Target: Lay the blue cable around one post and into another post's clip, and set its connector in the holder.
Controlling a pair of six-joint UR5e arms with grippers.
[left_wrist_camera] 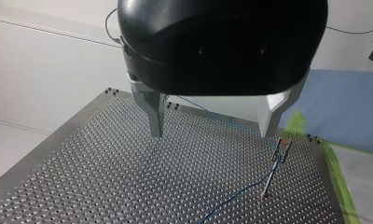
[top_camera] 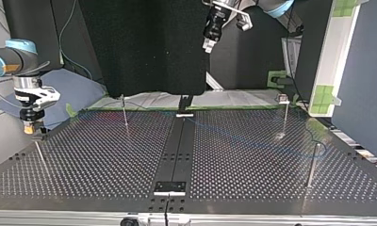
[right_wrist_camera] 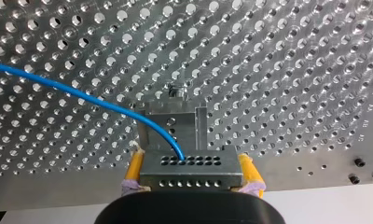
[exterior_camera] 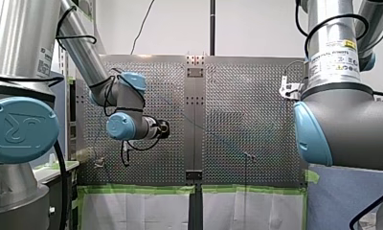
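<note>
Right gripper [right_wrist_camera: 191, 164] has its yellow pads [right_wrist_camera: 134, 168] clamped on the connector [right_wrist_camera: 189, 173], one on each side. The cable [right_wrist_camera: 82, 95] comes out of the connector's top face and curves off over the table [right_wrist_camera: 292, 70]. Just past the connector is the holder [right_wrist_camera: 187, 123]. They look right up against each other, but I can't tell if it's seated. Left gripper [left_wrist_camera: 211, 133] hangs above the table, metal fingers [left_wrist_camera: 155, 116] wide apart, nothing in them. Further out there's a post [left_wrist_camera: 271, 172] with the cable running up to its clip [left_wrist_camera: 282, 144].
</note>
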